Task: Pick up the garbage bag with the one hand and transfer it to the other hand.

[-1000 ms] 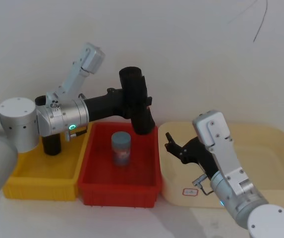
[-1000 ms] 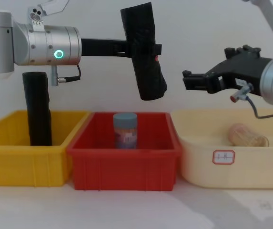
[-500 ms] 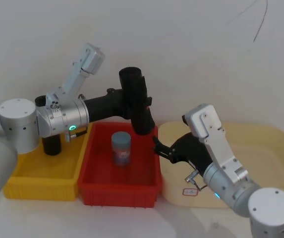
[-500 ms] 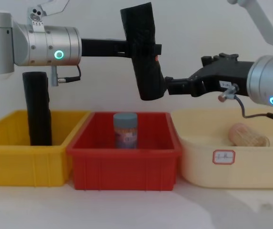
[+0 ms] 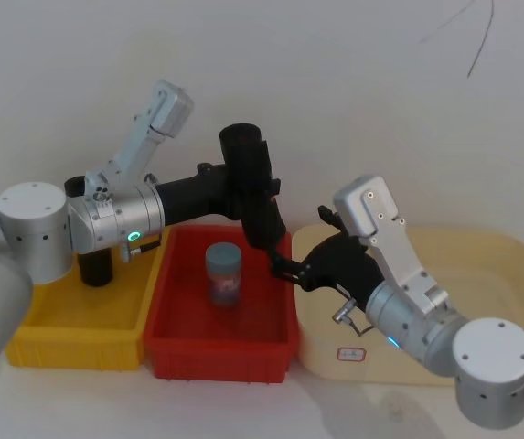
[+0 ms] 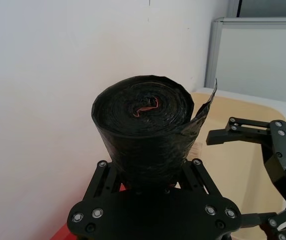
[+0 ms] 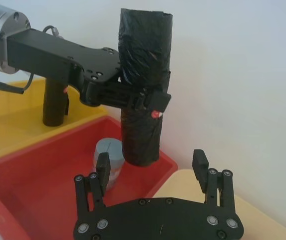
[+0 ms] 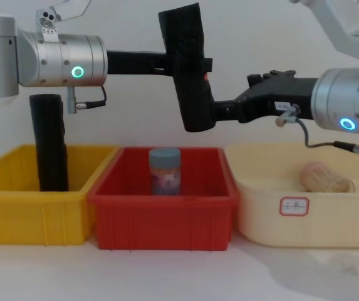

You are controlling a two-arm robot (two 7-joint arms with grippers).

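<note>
Red bin below. The garbage bag hangs above it, near upright, my left gripper clamped round its middle. My right gripper is spread wide at the roll's lower end. Best to straddle that end squarely and close firmly before the left lets go.

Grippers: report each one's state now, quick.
Left gripper: closed on the garbage bag, held aloft.
Right gripper: open, fingers spread near the bag's lower end, holding nothing.

Three bins on white table
</note>
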